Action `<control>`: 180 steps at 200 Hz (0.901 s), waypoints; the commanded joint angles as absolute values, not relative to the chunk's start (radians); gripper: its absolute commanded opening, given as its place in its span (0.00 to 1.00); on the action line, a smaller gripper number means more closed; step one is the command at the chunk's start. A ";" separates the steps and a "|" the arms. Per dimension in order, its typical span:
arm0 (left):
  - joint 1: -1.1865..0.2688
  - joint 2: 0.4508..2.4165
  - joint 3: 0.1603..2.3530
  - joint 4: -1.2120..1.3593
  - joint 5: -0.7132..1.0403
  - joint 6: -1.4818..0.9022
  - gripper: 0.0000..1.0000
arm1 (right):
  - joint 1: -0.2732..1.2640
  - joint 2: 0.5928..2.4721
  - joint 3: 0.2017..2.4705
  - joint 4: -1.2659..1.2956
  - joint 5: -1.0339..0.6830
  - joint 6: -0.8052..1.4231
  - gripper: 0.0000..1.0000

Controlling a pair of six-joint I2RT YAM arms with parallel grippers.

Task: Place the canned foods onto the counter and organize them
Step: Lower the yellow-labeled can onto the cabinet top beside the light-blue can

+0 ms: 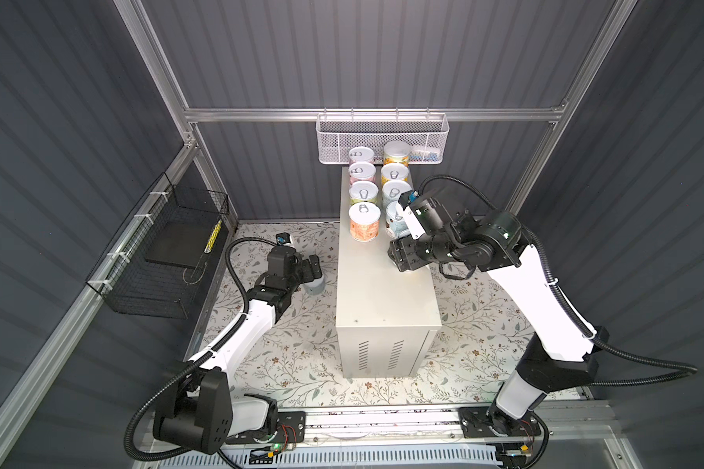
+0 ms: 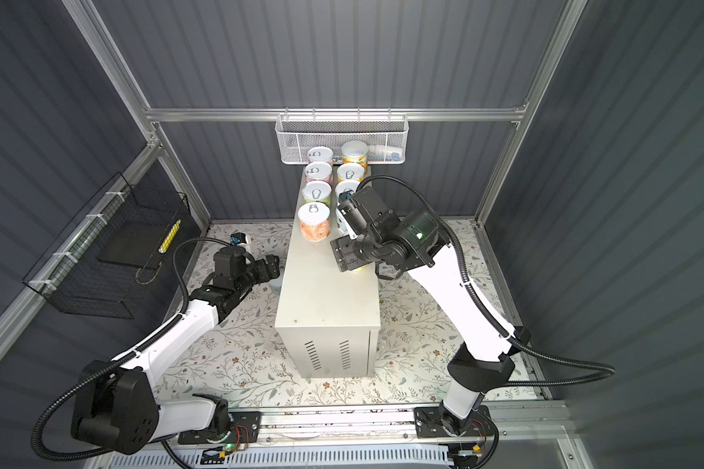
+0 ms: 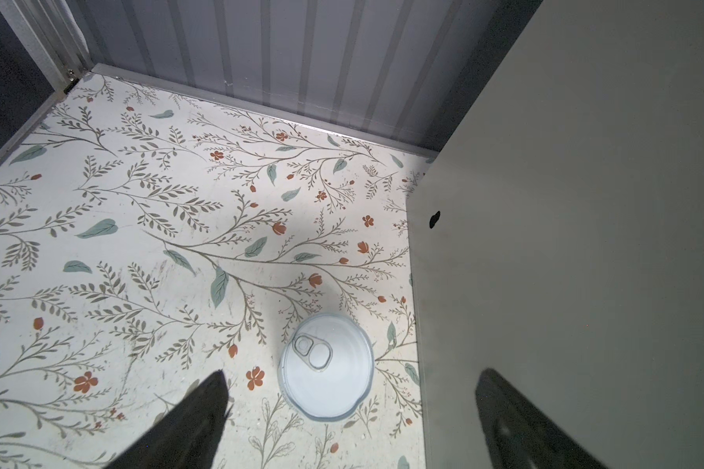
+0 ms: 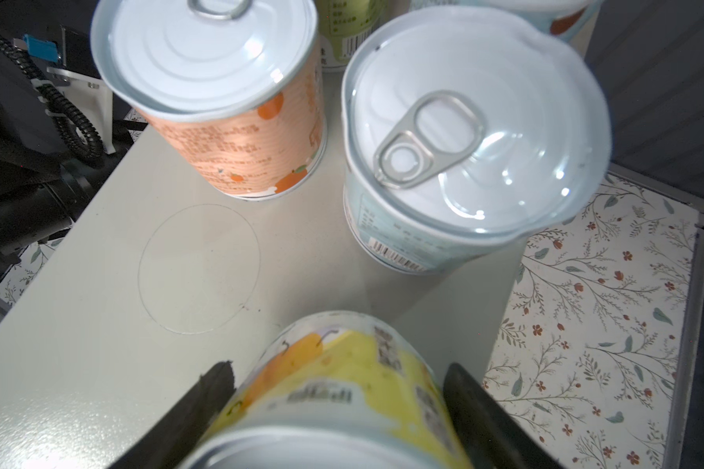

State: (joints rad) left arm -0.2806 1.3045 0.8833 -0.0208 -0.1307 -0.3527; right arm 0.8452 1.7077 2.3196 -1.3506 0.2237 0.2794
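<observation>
Cans [image 1: 363, 191] stand lids up in two neat rows at the twelve o'clock end of the table [image 1: 383, 300]. The right hand [image 4: 339, 379] is clamped on a yellow can [image 4: 354, 361] by its sides, holding it at six o'clock of the pale blue can [image 4: 464, 142]. That's the next free slot in that row, I'd judge. Whether its base touches the table yet, I can't tell. At nine o'clock of the table, on the floral surface [image 3: 139, 243], one loose can [image 3: 327, 365] stands upright. The left hand [image 3: 352, 379] hovers above it, spread wide, lined up to straddle it.
</observation>
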 commanded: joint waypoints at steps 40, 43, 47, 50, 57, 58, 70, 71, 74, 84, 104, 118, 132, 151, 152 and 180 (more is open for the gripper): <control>-0.284 1.316 0.883 -0.018 -0.141 -0.359 0.96 | 0.849 1.730 2.375 -1.335 0.220 0.255 0.82; -0.284 1.315 0.884 -0.018 -0.141 -0.359 0.96 | 0.850 1.730 2.376 -1.335 0.221 0.255 0.82; -0.284 1.313 0.882 -0.018 -0.142 -0.358 0.96 | 0.849 1.730 2.377 -1.335 0.221 0.255 0.83; -0.284 1.313 0.882 -0.019 -0.142 -0.358 0.96 | 0.850 1.731 2.378 -1.334 0.220 0.255 0.83; -0.284 1.310 0.880 -0.019 -0.144 -0.357 0.96 | 0.850 1.728 2.379 -1.331 0.218 0.252 0.84; -0.284 1.309 0.879 -0.020 -0.144 -0.357 0.96 | 0.850 1.728 2.380 -1.330 0.219 0.253 0.84; -0.284 1.306 0.879 -0.020 -0.146 -0.357 0.96 | 0.850 1.730 2.390 -1.329 0.216 0.251 0.86; -0.284 1.307 0.879 -0.020 -0.146 -0.357 0.96 | 0.850 1.730 2.392 -1.330 0.218 0.250 0.86; -0.284 1.307 0.881 -0.020 -0.145 -0.357 0.96 | 0.850 1.730 2.395 -1.330 0.217 0.249 0.87; -0.284 1.308 0.884 -0.021 -0.145 -0.357 0.96 | 0.849 1.730 2.406 -1.330 0.215 0.246 0.88; -0.284 1.310 0.888 -0.024 -0.144 -0.357 0.96 | 0.850 1.732 2.436 -1.335 0.214 0.242 0.89; -0.284 1.309 0.889 -0.025 -0.144 -0.355 0.96 | 0.850 1.728 2.455 -1.336 0.213 0.241 0.88; -0.284 1.309 0.891 -0.027 -0.145 -0.353 0.96 | 0.850 1.716 2.465 -1.336 0.198 0.238 0.87; -0.284 1.310 0.896 -0.028 -0.145 -0.352 0.96 | 0.851 1.689 2.455 -1.322 0.166 0.235 0.85; -0.284 1.310 0.896 -0.029 -0.146 -0.353 0.96 | 0.851 1.687 2.454 -1.323 0.165 0.235 0.85; -0.284 1.313 0.899 -0.028 -0.144 -0.351 0.96 | 0.873 1.627 2.412 -1.294 0.198 0.226 0.85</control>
